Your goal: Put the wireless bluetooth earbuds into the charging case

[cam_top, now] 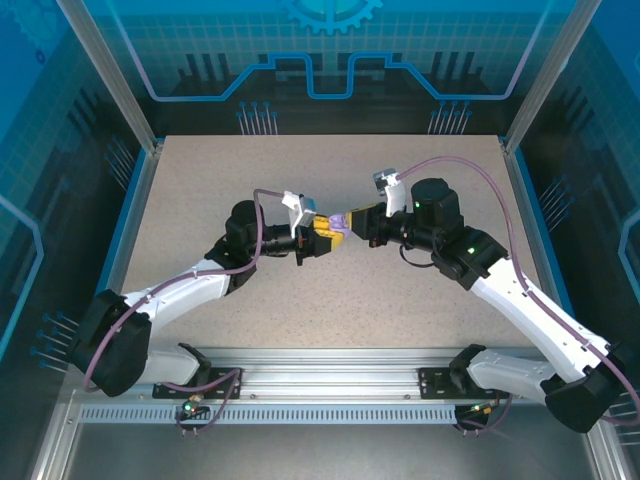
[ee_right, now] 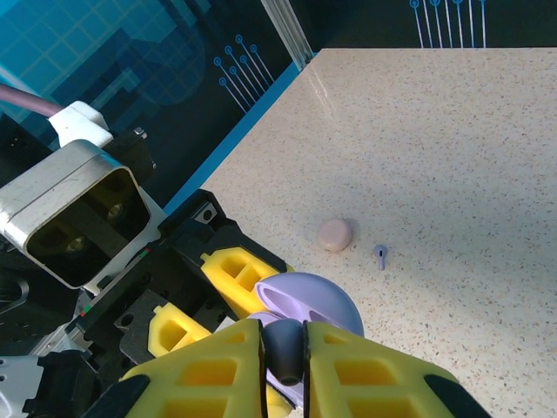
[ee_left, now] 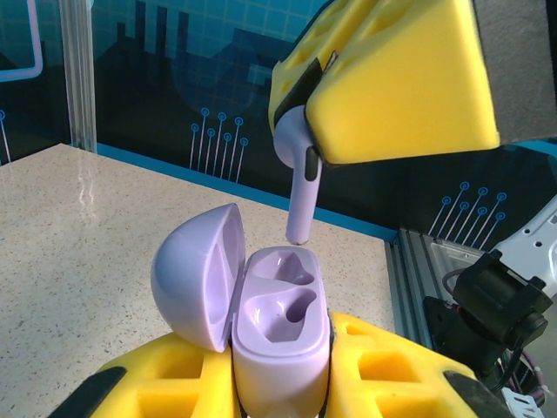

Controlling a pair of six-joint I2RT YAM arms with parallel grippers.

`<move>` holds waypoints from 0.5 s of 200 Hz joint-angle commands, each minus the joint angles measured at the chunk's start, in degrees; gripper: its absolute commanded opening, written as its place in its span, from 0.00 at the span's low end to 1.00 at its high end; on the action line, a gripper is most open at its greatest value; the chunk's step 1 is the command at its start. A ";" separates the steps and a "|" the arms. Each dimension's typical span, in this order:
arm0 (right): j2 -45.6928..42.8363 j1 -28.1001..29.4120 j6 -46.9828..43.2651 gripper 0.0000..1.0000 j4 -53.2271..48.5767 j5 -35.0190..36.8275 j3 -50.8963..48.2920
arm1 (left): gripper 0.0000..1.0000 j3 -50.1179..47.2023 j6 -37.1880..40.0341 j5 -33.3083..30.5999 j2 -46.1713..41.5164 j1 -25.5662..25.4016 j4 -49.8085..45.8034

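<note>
Zero seated: both lilac case point(ee_left: 280, 318) sockets empty.
Left gripper point(ee_left: 278, 387): clamped on the open lilac case.
Right gripper point(ee_right: 284, 353): pinching lilac earbud point(ee_left: 300, 178) just above a socket.
Waiting: second bud point(ee_right: 381, 253) on table point(ee_right: 452, 131).

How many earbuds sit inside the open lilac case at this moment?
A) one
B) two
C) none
C: both wells of the lilac case are bare; the lilac earbud hangs above it, stem down, pinched in the right gripper.

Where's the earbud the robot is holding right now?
In the left wrist view, the lilac earbud hangs stem-down from the right gripper, just above the open lilac case.
</note>
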 commanded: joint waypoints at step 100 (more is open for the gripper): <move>0.83 1.45 -2.03 0.16 -0.27 2.56 -0.72 | 0.16 3.51 -2.60 0.16 -0.79 -0.28 -1.86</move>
